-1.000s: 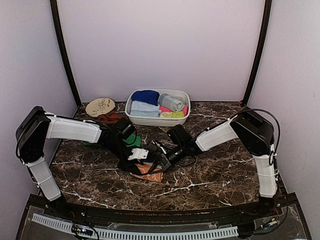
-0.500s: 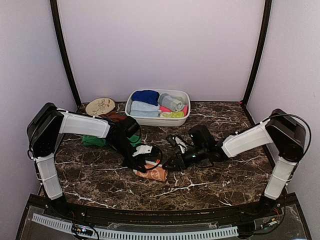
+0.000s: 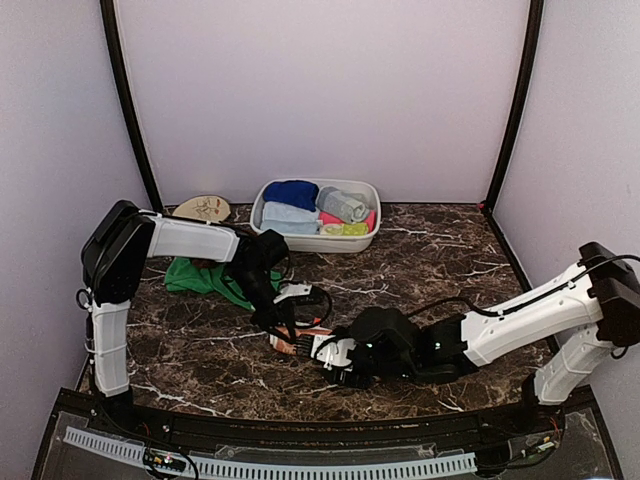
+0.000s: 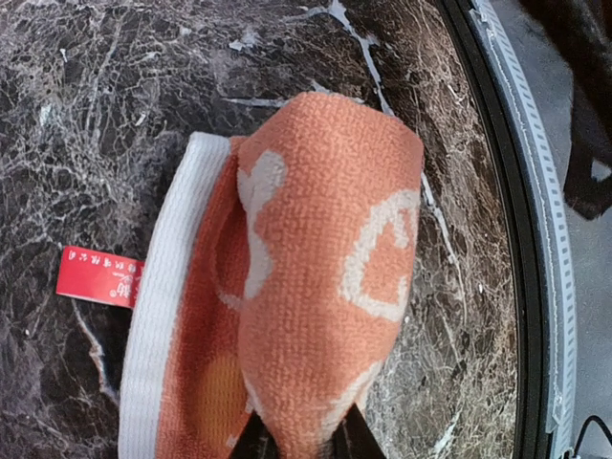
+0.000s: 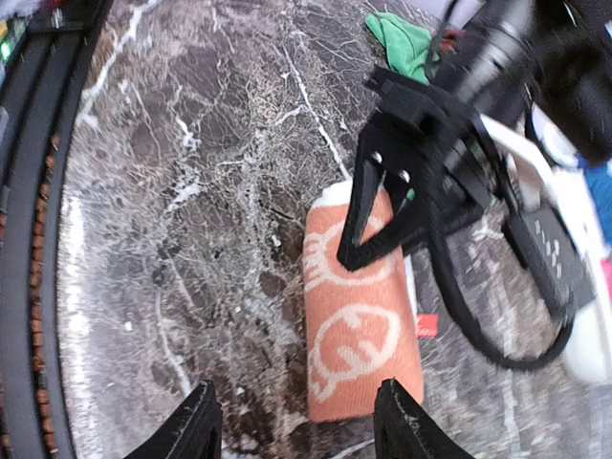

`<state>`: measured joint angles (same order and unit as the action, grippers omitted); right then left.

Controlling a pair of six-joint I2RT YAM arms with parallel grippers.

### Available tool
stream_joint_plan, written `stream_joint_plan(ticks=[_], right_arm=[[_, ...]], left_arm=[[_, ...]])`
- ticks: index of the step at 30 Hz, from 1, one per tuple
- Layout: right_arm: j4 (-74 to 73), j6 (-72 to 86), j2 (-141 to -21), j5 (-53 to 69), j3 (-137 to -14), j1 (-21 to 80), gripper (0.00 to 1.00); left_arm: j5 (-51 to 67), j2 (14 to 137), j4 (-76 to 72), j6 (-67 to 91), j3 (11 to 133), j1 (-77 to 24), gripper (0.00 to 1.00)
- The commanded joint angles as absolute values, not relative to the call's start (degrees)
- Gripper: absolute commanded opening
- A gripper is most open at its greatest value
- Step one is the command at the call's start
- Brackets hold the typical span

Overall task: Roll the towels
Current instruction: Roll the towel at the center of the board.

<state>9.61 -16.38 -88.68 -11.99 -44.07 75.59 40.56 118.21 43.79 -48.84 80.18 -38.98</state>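
Observation:
The orange towel with cream prints (image 4: 316,268) lies rolled on the marble, with a white border band and a red tag at its side. My left gripper (image 4: 296,445) is shut on one end of the roll, also seen from above (image 3: 288,322). My right gripper (image 5: 298,426) stands open just short of the roll's other end (image 5: 359,325), touching nothing. From above, the right gripper (image 3: 342,358) sits right of the orange towel (image 3: 292,345). A bright green towel (image 3: 205,278) lies crumpled behind the left arm.
A white oval basin (image 3: 262,226) at the back holds several rolled cloths. A round beige disc (image 3: 200,208) lies at the back left. The table's black front rail (image 5: 38,191) runs close by the right gripper. The left arm's cable (image 5: 478,316) loops beside the roll.
My right gripper has opened, let go of the orange roll and drawn back toward the front edge. My left gripper has shut on the roll's end.

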Motion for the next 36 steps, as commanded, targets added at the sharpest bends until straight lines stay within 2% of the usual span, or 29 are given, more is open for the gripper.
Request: stream_joint_plan(ticks=[1, 5, 10, 14, 20, 25, 26, 27, 28, 36], right_arm=[[9.0, -31.9, -95.8, -27.7, -49.6, 78.2, 0.54], [12.9, -39.2, -100.8, -29.0, -51.6, 78.0, 0.54], [13.7, -40.3, -106.2, -26.7, -54.2, 75.7, 0.54], [13.9, -38.6, -108.8, -24.3, -55.4, 73.3, 0.51], [8.5, -29.4, -111.9, -19.2, -57.4, 69.4, 0.33], [5.8, -21.8, -112.3, -14.1, -55.4, 68.1, 0.24], [5.5, -20.5, -112.5, -13.2, -54.9, 68.1, 0.24], [5.2, -19.3, -112.7, -12.1, -54.6, 68.0, 0.24], [5.1, -17.8, -113.0, -10.9, -54.3, 68.0, 0.23], [1.2, -4.6, -115.6, 4.4, -55.6, 64.0, 0.23]], left_arm=[[33.3, 124.2, 49.8, -48.7, 80.3, -39.3, 0.09], [32.8, 125.5, 50.9, -49.2, 81.4, -39.2, 0.09], [31.9, 126.5, 52.3, -50.2, 82.5, -39.2, 0.11], [31.9, 126.5, 52.5, -50.6, 82.8, -39.2, 0.18], [34.8, 123.5, 49.2, -49.2, 81.4, -37.0, 0.45], [38.2, 114.0, 40.3, -46.9, 74.6, -31.8, 0.51], [38.8, 111.8, 38.3, -46.1, 72.8, -30.4, 0.55], [39.5, 109.7, 36.5, -46.0, 71.3, -29.4, 0.87], [39.8, 107.6, 34.5, -45.6, 69.6, -28.7, 0.92], [40.3, 95.8, 28.5, -45.5, 63.3, -27.9, 0.94]])
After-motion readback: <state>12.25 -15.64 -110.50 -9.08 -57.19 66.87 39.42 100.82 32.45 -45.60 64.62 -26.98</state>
